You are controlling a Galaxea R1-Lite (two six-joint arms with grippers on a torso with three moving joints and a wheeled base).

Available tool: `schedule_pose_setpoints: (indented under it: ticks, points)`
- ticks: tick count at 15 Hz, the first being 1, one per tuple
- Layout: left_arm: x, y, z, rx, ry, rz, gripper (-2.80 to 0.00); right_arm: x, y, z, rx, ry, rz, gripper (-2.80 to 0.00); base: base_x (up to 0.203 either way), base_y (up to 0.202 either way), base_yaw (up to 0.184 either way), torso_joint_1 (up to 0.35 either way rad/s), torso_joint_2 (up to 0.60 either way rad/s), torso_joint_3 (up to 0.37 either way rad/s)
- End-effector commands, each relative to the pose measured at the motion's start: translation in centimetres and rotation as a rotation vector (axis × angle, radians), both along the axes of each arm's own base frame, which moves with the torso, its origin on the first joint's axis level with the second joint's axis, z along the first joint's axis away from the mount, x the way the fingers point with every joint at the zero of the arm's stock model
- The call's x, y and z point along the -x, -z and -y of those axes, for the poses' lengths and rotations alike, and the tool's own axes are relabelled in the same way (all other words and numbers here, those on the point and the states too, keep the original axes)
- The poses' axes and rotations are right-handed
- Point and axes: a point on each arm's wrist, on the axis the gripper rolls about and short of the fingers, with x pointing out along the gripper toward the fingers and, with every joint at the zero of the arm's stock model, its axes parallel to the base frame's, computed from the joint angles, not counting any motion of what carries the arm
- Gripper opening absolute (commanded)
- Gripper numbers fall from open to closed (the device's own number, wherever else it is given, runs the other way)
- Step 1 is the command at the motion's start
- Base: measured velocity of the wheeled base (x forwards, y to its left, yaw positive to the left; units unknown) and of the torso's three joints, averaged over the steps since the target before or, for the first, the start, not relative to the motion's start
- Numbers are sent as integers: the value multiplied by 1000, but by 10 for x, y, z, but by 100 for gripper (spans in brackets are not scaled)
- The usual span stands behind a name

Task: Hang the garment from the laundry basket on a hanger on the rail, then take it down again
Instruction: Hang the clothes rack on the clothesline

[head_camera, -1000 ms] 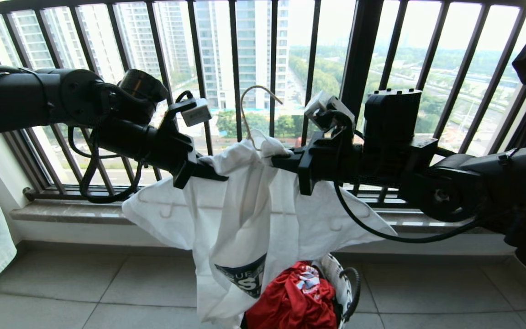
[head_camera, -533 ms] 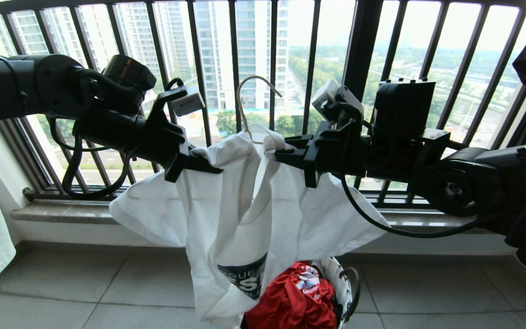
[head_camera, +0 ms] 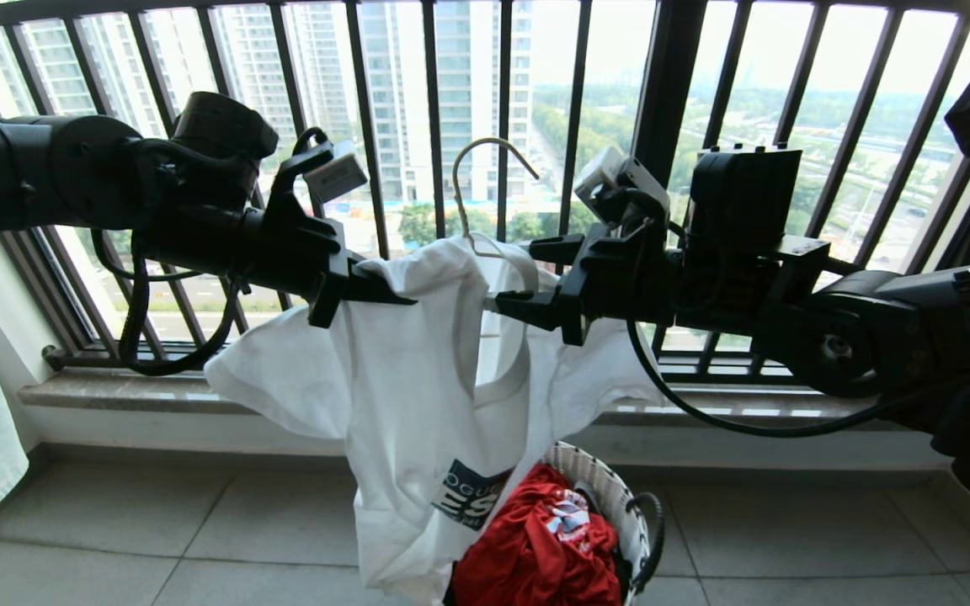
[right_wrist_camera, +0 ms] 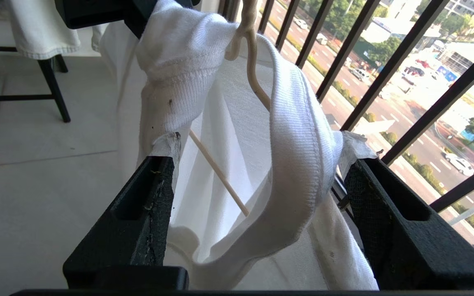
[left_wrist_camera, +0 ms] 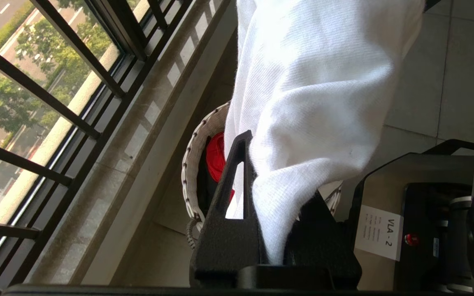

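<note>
We see the left gripper point(head_camera: 384, 290) clamped narrow on a bunched fold of the garment point(head_camera: 418, 396), at about 10 o'clock from the middle of the head view. The left wrist view shows the white cloth pinched between its 2 black fingers point(left_wrist_camera: 237, 193).

The right gripper point(head_camera: 535, 278) sits at 2 o'clock from the shirt's middle with its jaws spread wide. In the right wrist view the ribbed collar point(right_wrist_camera: 298, 135) loops loosely through the gap between its fingers point(right_wrist_camera: 142, 213), which hold nothing.

The hanger point(head_camera: 485, 181) rises out of the collar at 12 o'clock, its hook free in front of the black balcony railing point(head_camera: 662, 126).

The shirt droops toward 6 o'clock, logo print point(head_camera: 468, 503) low, its hem by the laundry basket point(head_camera: 611, 497), which holds a red cloth point(head_camera: 535, 551).
</note>
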Motion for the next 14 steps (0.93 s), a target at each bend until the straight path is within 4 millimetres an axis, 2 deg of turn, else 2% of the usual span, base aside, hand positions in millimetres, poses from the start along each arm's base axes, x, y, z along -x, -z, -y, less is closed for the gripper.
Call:
schedule_pose_setpoints:
  ticks: [1,7,11,14]
  points:
    - [-1,5,-4,39,13,-6,-280,-3,-3,3,-6,20,14,0,0,0,0,0,0,0]
    - [-7,26,-15,121,35,-2,-280,-7,-18,16,-14,100,29,0,0,0,0,0,0,0]
    - [-14,32,-24,191,-23,-3,-280,9,-35,28,-9,139,25,0,0,0,0,0,0,0]
    - [-15,30,-29,259,-73,-14,-280,33,-49,39,-17,142,38,0,0,0,0,0,0,0]
